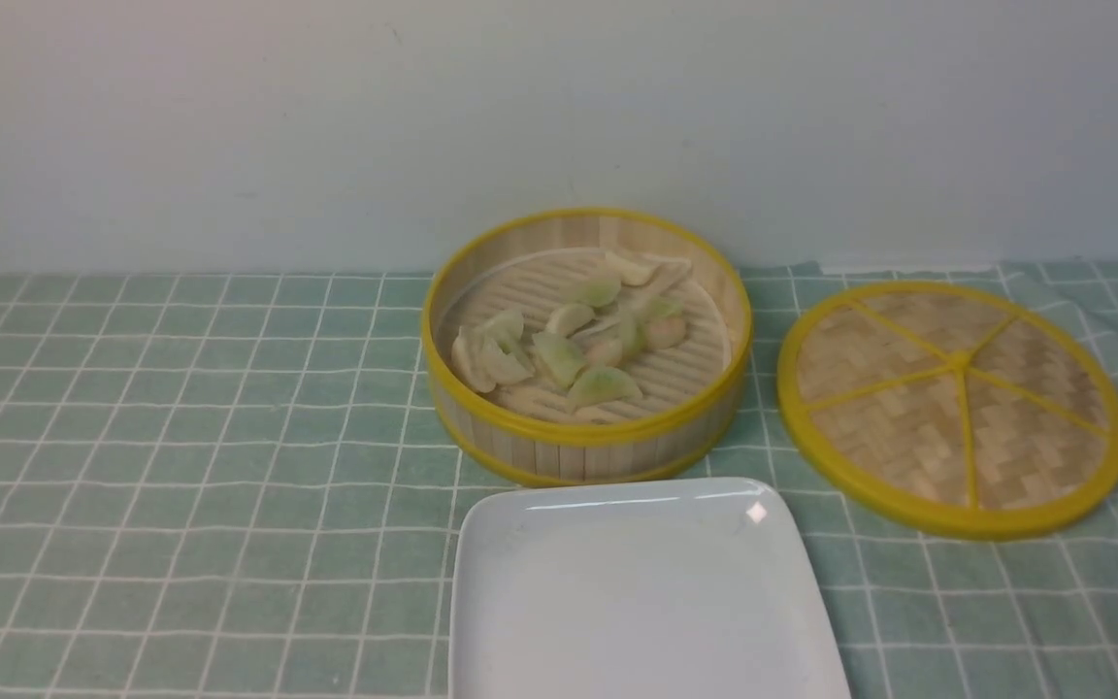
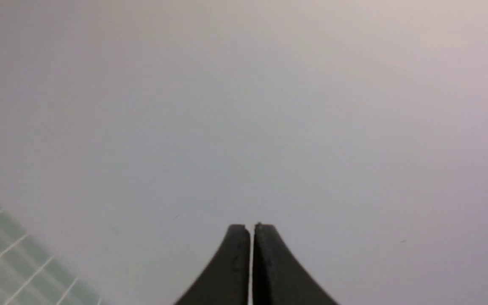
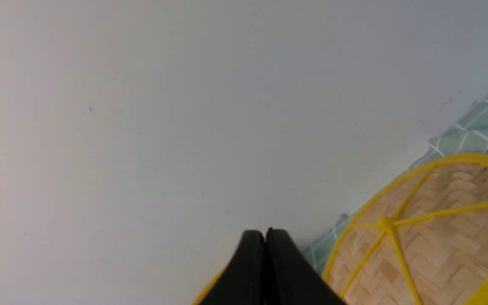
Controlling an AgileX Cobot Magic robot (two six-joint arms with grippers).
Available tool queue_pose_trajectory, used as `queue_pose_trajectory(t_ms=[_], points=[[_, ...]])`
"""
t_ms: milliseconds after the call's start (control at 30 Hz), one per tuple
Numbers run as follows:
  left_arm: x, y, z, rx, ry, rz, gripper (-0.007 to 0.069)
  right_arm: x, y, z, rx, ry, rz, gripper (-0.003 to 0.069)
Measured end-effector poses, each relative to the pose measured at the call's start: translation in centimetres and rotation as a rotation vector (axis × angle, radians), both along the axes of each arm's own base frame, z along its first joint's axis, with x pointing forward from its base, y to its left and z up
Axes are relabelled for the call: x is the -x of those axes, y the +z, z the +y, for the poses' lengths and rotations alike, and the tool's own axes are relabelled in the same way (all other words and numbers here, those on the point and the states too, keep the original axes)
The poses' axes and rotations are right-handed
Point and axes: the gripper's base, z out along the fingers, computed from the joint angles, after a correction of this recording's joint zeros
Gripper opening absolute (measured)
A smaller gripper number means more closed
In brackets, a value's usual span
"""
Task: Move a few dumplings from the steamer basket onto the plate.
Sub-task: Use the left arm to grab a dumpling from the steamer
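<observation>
Plate (image 1: 646, 602) lies bare just before the steamer basket (image 1: 586, 442); its dumplings (image 1: 559, 354) sit forward of your left fingers (image 2: 235, 262) and right fingers (image 3: 248, 262), each pair clenched empty.

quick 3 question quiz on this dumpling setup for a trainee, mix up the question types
1. True or false: every dumpling in view sits in the steamer basket, and the white plate holds none.
2. Where is the woven lid? A) on the steamer basket B) flat on the checked tablecloth, to the basket's right C) on the plate
3. Fill in: the left gripper and the right gripper are both ____.
Key: 1 true; 2 B; 3 shut.
</observation>
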Motion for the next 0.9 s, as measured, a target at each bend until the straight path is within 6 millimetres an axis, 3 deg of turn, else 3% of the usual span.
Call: queue_pose_trajectory(t_ms=[67,100,133,167,200,233,267,300,333,467,533,567,633,667,700,733,867,900], points=[[0.8,4.0,-0.7,-0.134,-0.039,-0.044,-0.0006,0.0,0.3,-0.1,-0.014,-0.011,-0.037,-0.0013],[0.8,4.0,-0.7,-0.134,-0.039,-0.044,-0.0006,0.0,0.3,-0.1,-0.014,-0.011,-0.037,-0.0013],[0.5,6.8,-1.7,-0.272,-0.112,0.012,-0.0006,0.1,0.5,-0.1,-0.017,-0.013,-0.050,-0.0013],[0.5,7.2,-1.7,-0.278,-0.110,0.009,-0.0006,0.1,0.5,-0.1,-0.017,-0.012,-0.049,-0.0013],[-0.1,8.6,-2.4,-0.353,-0.161,0.067,-0.0006,0.1,0.8,-0.1,-0.006,-0.003,-0.043,-0.0013],[-1.8,10.3,-3.8,-0.487,-0.296,0.229,-0.0006,0.4,2.1,0.2,0.061,0.028,-0.029,-0.0013],[-2.0,10.7,-3.8,-0.491,-0.295,0.232,-0.0006,0.5,2.4,0.3,0.066,0.032,-0.029,-0.0013],[-4.5,11.7,-5.0,-0.600,-0.438,0.422,-0.0006,0.9,4.4,0.6,0.160,0.067,0.005,-0.0013],[-4.4,11.5,-5.1,-0.607,-0.455,0.438,-0.0006,0.9,4.9,0.6,0.172,0.066,-0.004,-0.0013],[-11.5,11.9,-7.0,-0.788,-0.746,0.843,-0.0006,0.8,10.6,1.0,0.437,0.155,0.207,-0.0013],[-14.2,11.3,-7.4,-0.818,-0.801,0.933,-0.0006,0.5,11.8,1.1,0.504,0.187,0.301,-0.0013],[-16.7,10.8,-7.7,-0.846,-0.852,0.994,-0.0006,-0.2,12.6,1.3,0.571,0.227,0.409,-0.0013],[-20.5,10.1,-8.5,-0.889,-0.904,1.039,-0.0006,-1.4,13.1,1.4,0.664,0.297,0.572,-0.0013],[-22.0,9.8,-8.9,-0.913,-0.921,1.046,-0.0006,-1.8,13.2,1.5,0.699,0.328,0.628,-0.0013],[-22.3,9.8,-9.0,-0.916,-0.922,1.046,-0.0006,-2.0,13.3,1.5,0.705,0.330,0.629,-0.0013],[-24.4,9.5,-10.0,-0.962,-0.947,1.044,-0.0006,-2.4,13.1,1.6,0.747,0.374,0.701,-0.0013],[-28.2,9.6,-12.9,-1.102,-0.976,1.007,-0.0006,-2.8,12.7,1.9,0.773,0.434,0.757,-0.0013],[-28.3,9.3,-13.0,-1.108,-0.982,1.015,-0.0006,-2.8,12.7,1.9,0.772,0.435,0.757,-0.0013]])
